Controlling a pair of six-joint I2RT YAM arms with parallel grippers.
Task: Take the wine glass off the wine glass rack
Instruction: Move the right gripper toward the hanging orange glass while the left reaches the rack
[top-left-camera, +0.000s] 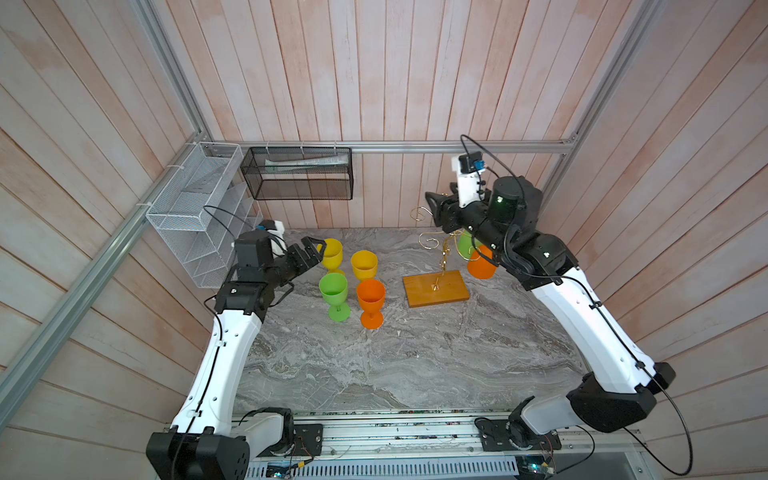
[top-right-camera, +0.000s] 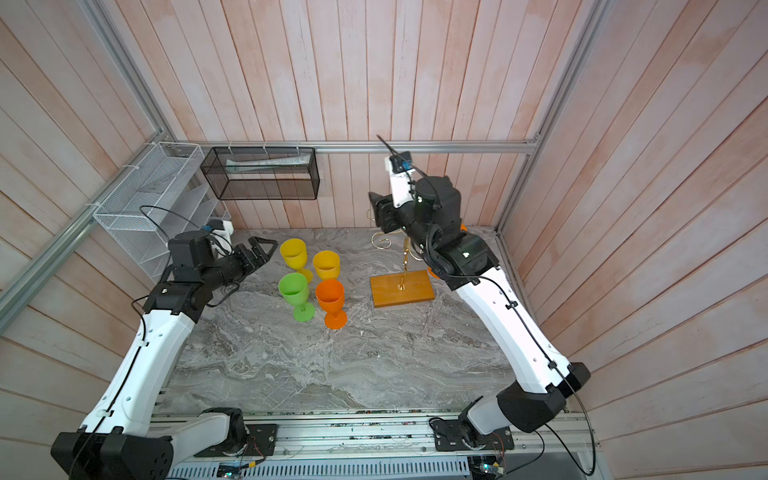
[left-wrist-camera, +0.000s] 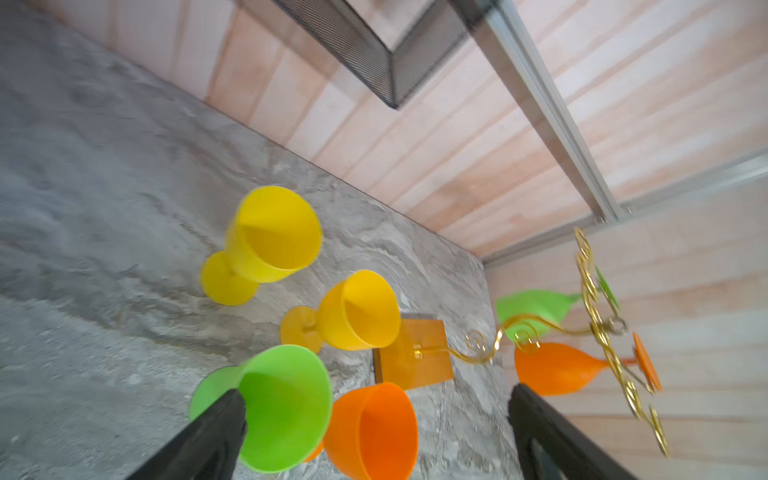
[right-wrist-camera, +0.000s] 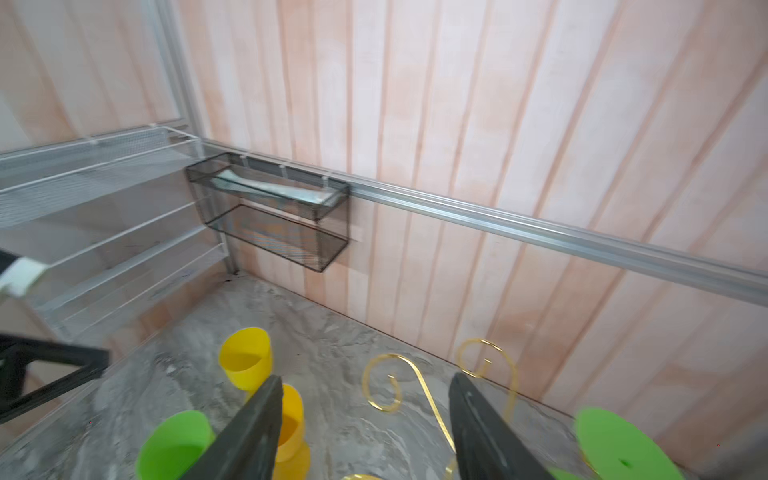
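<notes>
We count four glasses (top-left-camera: 370, 293) standing on the worktop (top-left-camera: 415, 365). The green glass (left-wrist-camera: 532, 307) and orange glass (left-wrist-camera: 557, 370) hang on the rack (top-left-camera: 435, 289), so we reckon four are left. Right tool (right-wrist-camera: 363, 382) over the rack, jaws apart, empty. Left tool (left-wrist-camera: 376, 390) wide apart, empty.

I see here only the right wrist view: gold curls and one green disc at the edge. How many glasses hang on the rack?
Observer: Two, upside down: a hanging green glass and a hanging orange glass next to it.
Operator: On the table I count three glasses. Are there more?
Observer: One more: a standing orange glass beside the standing green glass.
Operator: What does the left tool hold?
Observer: Nothing. It is open, near the far yellow glass.
</notes>
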